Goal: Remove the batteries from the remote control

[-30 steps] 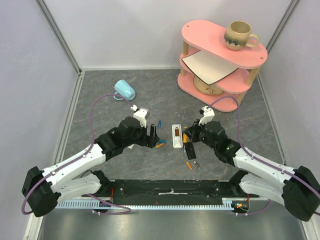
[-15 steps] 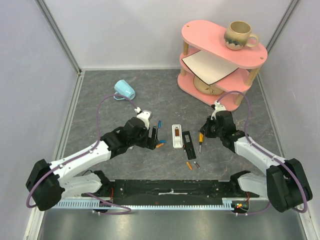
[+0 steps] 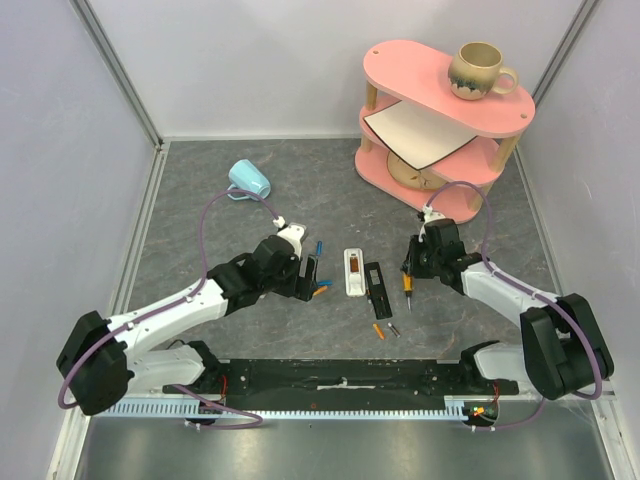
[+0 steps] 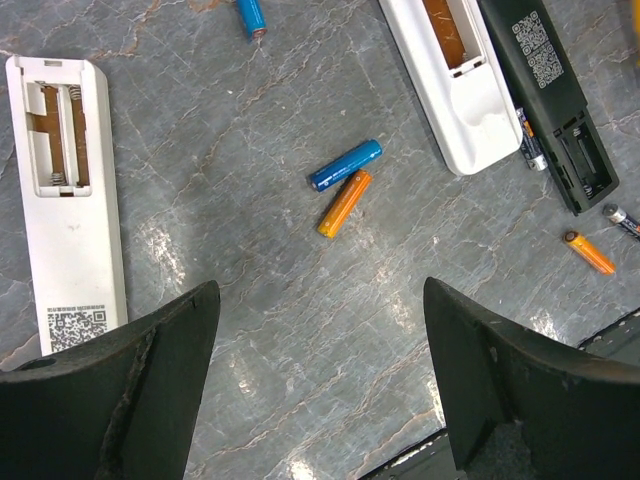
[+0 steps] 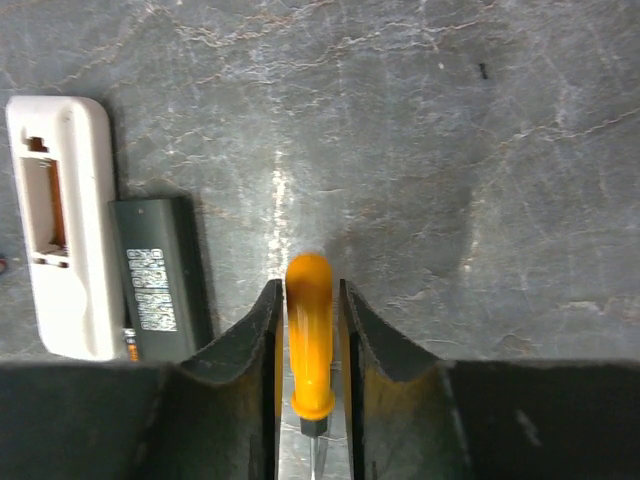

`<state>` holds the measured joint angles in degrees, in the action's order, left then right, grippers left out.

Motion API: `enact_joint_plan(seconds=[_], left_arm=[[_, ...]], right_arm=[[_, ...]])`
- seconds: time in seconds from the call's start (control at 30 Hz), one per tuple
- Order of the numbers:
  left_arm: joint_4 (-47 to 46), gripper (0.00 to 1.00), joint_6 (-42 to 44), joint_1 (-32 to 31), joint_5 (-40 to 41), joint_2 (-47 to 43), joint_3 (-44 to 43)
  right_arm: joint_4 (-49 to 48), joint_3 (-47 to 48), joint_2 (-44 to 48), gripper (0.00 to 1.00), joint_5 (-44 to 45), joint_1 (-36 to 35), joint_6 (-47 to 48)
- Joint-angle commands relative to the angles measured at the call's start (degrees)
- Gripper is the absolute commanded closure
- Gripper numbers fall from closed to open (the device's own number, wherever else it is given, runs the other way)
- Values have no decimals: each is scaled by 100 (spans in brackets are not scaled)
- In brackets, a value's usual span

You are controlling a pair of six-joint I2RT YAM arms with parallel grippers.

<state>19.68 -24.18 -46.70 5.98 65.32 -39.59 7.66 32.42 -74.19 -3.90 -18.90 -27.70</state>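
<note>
A white remote [image 3: 352,273] and a black remote [image 3: 377,287] lie side by side mid-table, backs up, compartments uncovered. Another white remote [image 4: 65,200] with an empty compartment shows in the left wrist view. Loose batteries lie about: a blue one [image 4: 345,165] beside an orange one [image 4: 345,203], a blue one [image 3: 319,246] farther back, an orange one [image 3: 378,331] and a dark one [image 3: 393,328] near the front. My left gripper [image 3: 308,275] [image 4: 318,300] hovers open over bare table, holding nothing. My right gripper [image 3: 408,276] [image 5: 309,290] stands right of the black remote, jaws slightly apart around an orange-handled screwdriver [image 5: 310,330].
A light blue cup [image 3: 249,180] lies on its side at the back left. A pink tiered shelf [image 3: 440,90] at the back right carries a mug [image 3: 477,70] and a white sheet. The black rail [image 3: 340,375] runs along the near edge.
My right gripper has carried the screwdriver away from the remotes toward the right, and its jaws have eased apart around the handle. The left gripper has dipped slightly lower and stays open.
</note>
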Motion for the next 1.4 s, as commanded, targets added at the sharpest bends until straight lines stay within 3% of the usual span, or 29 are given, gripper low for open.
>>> enact_joint_plan(seconds=[0.0,0.2,0.33,0.4,0.77,1.1,1.37], left_arm=[[-43,12,45,-32,106,25,-198],[-43,12,89,-85,53,112,-250],[-61,12,116,-138,44,139,-286],[-105,12,133,-147,0,104,-286],[-430,10,256,-147,-352,-11,-110],[-474,11,274,-147,-466,191,-48],[-544,11,239,-147,-545,244,13]], right_arm=[[95,150,203,57,170,17,204],[95,18,809,24,241,17,248],[86,-52,1143,16,232,26,274],[78,-70,1302,2,171,26,300],[113,-201,1504,2,-357,18,371],[534,-500,1873,21,-1112,-114,204],[737,-1106,2453,23,-1508,-676,-489]])
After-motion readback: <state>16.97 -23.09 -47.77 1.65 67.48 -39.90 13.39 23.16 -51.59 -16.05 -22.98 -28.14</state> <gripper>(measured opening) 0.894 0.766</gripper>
